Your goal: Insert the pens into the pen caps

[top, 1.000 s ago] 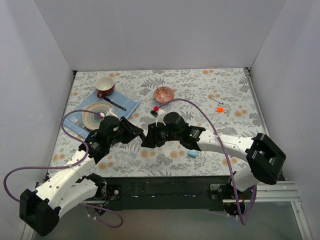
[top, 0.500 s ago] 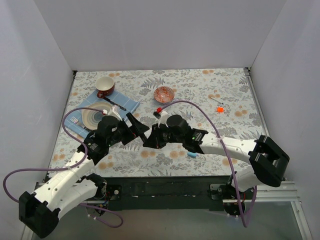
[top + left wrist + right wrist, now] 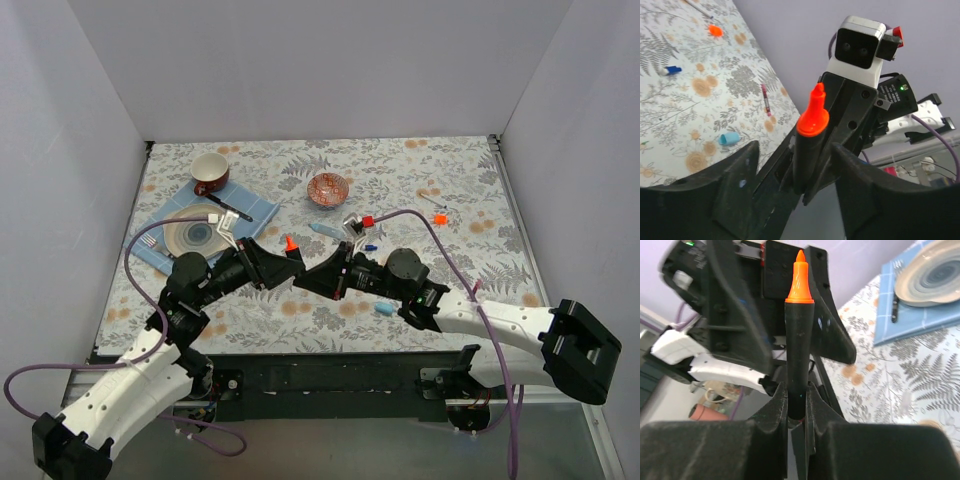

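The right gripper [image 3: 796, 401] is clamped on the black marker [image 3: 799, 350], which is held off the table with its orange tip up, on the arms' side of the red bowl [image 3: 328, 188]. The left gripper [image 3: 794, 156] has its jaws apart on either side of the marker. The orange cap [image 3: 440, 218] lies to the right of the bowl.

In the top view, the black marker [image 3: 290, 243] shows its orange tip and part of its barrel; the rest is lost against the dark tools. In the right wrist view, the marker's lower end is buried inside the right tool [image 3: 796, 405]. The left arm [image 3: 690, 355] behind it is blurred, and the plate [image 3: 935, 277] is cut by the top-right edge. Far right on the worktop, a thin grey item [image 3: 432, 200] beside the orange cap [image 3: 440, 218] is too small to identify.
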Action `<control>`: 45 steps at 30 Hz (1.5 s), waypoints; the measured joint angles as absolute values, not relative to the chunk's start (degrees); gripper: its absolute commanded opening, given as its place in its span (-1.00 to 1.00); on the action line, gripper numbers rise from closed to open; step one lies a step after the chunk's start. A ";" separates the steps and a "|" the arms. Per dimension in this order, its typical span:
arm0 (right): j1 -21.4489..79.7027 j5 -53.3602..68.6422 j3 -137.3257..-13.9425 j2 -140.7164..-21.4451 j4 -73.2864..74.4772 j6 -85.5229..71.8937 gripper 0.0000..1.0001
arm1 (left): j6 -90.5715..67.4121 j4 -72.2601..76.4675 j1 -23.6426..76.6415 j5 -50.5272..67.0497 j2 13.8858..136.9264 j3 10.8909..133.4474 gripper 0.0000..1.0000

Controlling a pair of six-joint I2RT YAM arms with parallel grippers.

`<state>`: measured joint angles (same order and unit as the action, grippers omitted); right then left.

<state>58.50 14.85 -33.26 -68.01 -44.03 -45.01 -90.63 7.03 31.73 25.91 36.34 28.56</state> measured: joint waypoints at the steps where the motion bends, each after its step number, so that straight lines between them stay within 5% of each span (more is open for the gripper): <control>1: 58.50 15.22 -32.84 -68.01 -45.41 -45.43 -0.97 | -91.13 9.06 31.73 27.11 36.67 27.64 -0.09; 6: 58.50 16.88 -30.46 -68.62 -51.88 -48.16 -0.88 | -93.82 17.72 31.77 31.57 37.21 24.88 -1.00; 7: 58.50 17.19 -30.24 -68.79 -52.99 -48.77 -0.72 | -94.02 18.98 31.77 32.21 37.17 24.67 -1.00; 11: 58.39 18.85 -30.26 -68.82 -55.00 -50.06 0.43 | -94.96 22.35 31.77 33.58 36.95 24.16 -1.00; 12: 58.41 19.22 -30.24 -68.58 -54.46 -49.93 0.49 | -95.15 22.55 31.79 33.61 36.95 24.14 -1.00; 23: 58.39 11.68 -31.20 -51.42 -31.55 -41.52 0.50 | -89.60 16.51 31.77 38.20 37.58 26.52 -1.00; 33: 58.35 8.32 -40.62 -56.42 -24.14 -36.97 0.38 | -88.47 16.69 31.77 49.28 42.30 27.07 -1.00; 45: 58.48 13.06 -40.71 -60.84 -27.51 -40.34 -0.43 | -88.27 16.75 31.73 51.18 41.76 27.18 -1.00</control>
